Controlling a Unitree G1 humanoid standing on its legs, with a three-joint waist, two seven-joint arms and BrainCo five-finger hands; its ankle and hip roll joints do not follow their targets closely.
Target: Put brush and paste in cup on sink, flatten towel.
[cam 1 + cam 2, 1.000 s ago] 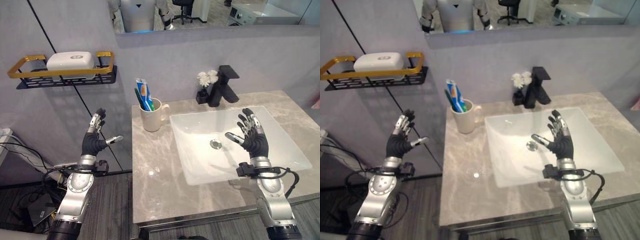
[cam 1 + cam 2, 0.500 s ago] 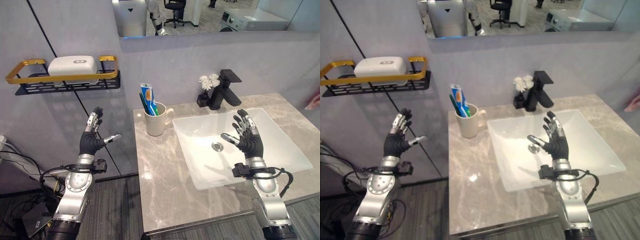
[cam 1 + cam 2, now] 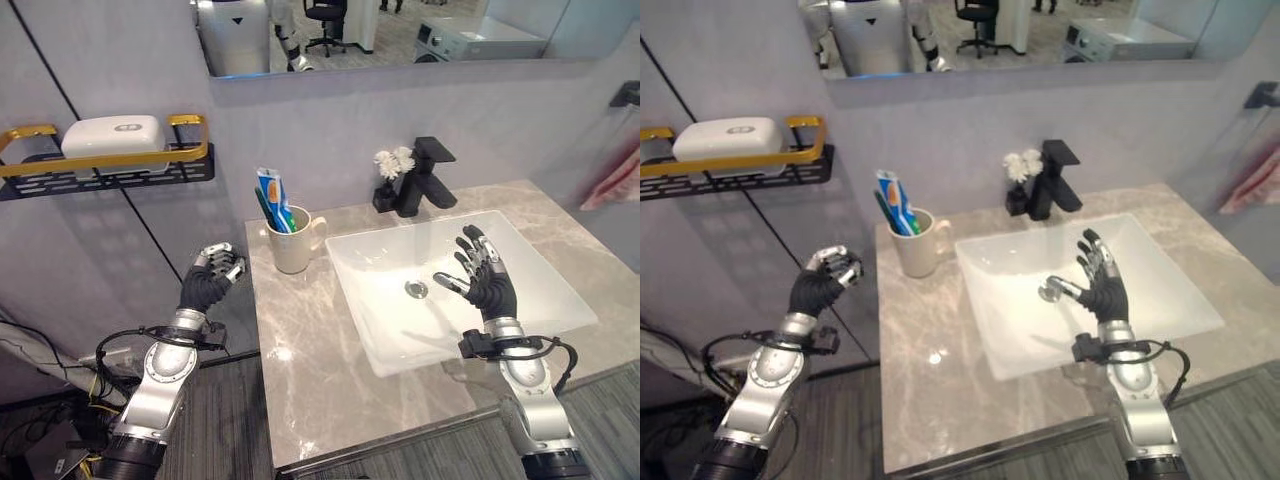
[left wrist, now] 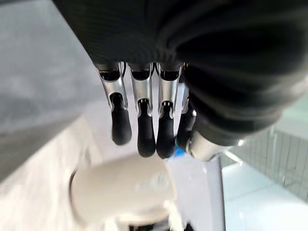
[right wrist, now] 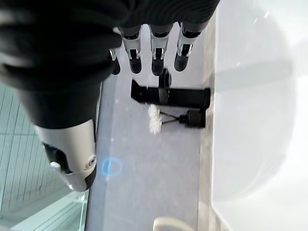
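A cream cup (image 3: 293, 243) stands on the marble counter (image 3: 320, 370) left of the white sink (image 3: 530, 275). A blue toothpaste tube (image 3: 272, 192) and a dark toothbrush handle (image 3: 265, 208) stick up out of it. A pink-red towel (image 3: 608, 181) hangs on the wall at the far right. My left hand (image 3: 210, 281) is off the counter's left edge, fingers curled, holding nothing; in the left wrist view its fingers (image 4: 144, 130) hang above the cup (image 4: 122, 192). My right hand (image 3: 482, 283) hovers over the sink with spread fingers.
A black faucet (image 3: 425, 176) and a small vase of white flowers (image 3: 388, 168) stand behind the sink. On the wall at left, a black and gold shelf (image 3: 110, 165) carries a white soap box (image 3: 110, 134). A mirror (image 3: 380, 30) runs above.
The camera has shifted, bringing the towel into view. My left hand's fingers have curled from spread to a loose fist. The right hand remains spread over the sink.
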